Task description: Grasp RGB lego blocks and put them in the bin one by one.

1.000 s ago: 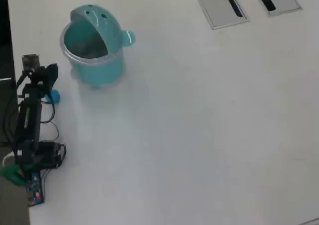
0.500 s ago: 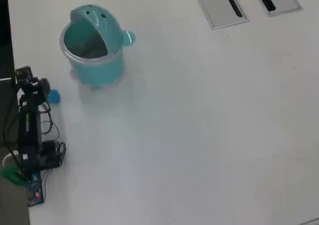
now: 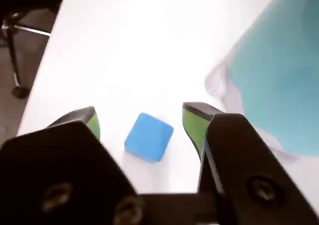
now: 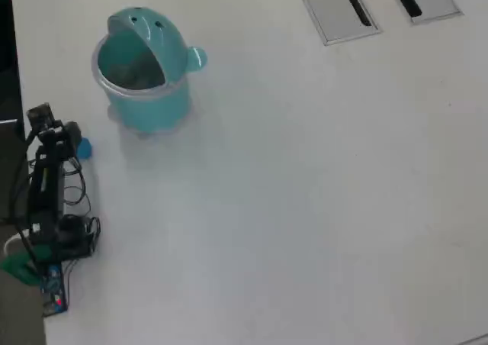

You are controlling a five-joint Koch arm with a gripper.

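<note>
Here the white table (image 4: pixel 305 192) carries every item. The teal bin (image 4: pixel 145 70) stands upright at upper left in the overhead view, near the arm (image 4: pixel 47 192) at the left edge. The gripper (image 3: pixel 142 121) is partly open, its green-padded fingers (image 3: pixel 193 123) flanking the blue block (image 3: pixel 148 136) without contact. The block rests on the table just beside the bin.

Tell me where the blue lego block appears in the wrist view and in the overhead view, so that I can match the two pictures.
Wrist view: the blue lego block lies low at the centre, between the open pincer's green tips.
Overhead view: the blue lego block is at the far left, partly hidden by the arm, below and left of the bin.
Shared landmark: the teal bin.
</note>
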